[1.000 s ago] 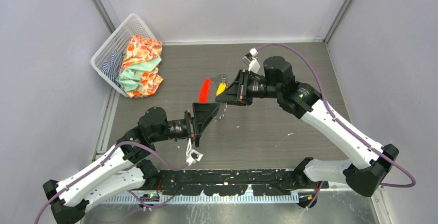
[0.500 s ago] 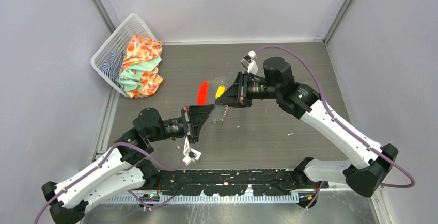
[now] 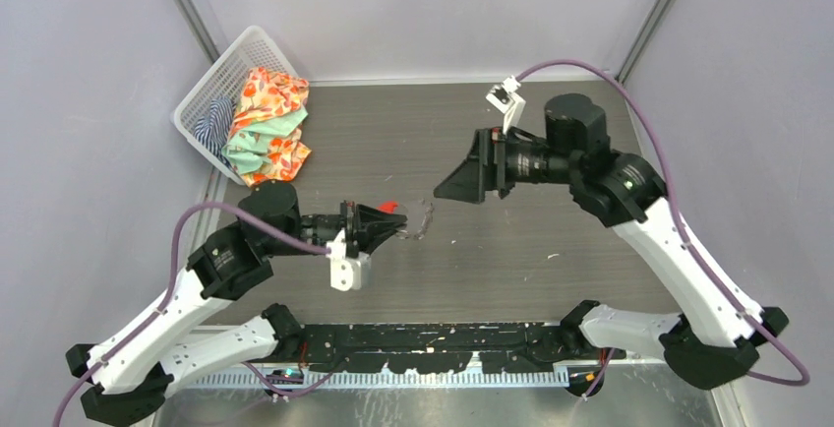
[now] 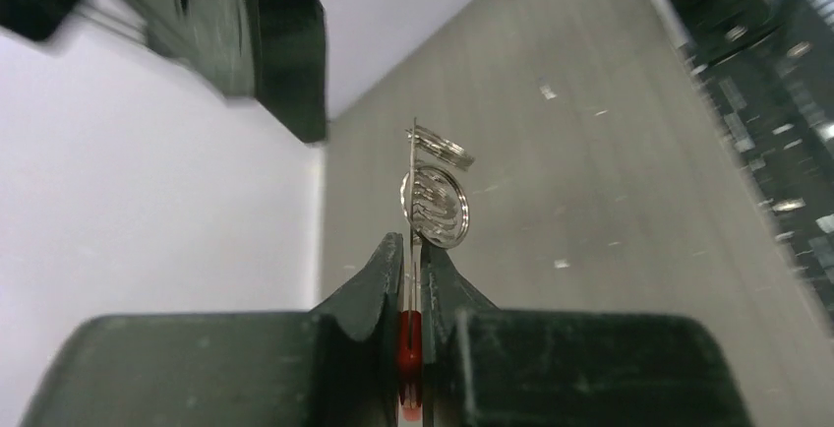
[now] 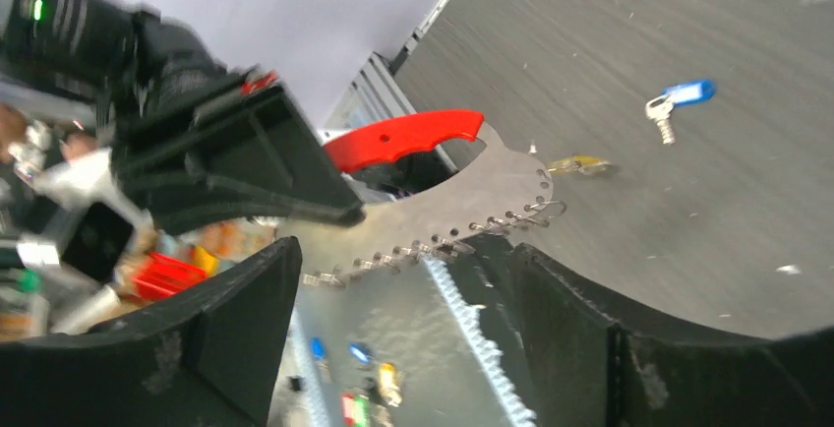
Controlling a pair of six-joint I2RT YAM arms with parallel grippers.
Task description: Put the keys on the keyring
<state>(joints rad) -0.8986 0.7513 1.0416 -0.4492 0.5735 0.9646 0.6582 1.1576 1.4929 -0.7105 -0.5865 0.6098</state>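
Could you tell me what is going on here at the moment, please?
The left gripper is shut on the red tag of the keyring, holding its rings clear of the table. The right gripper is open and empty. The blue key and the yellow key both lie on the table, not yet on the ring.

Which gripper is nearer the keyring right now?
Left. The left gripper is shut on the keyring, pinching its red tag between the fingers. The right gripper is open and apart from the keyring, farther back on the table and to its right.
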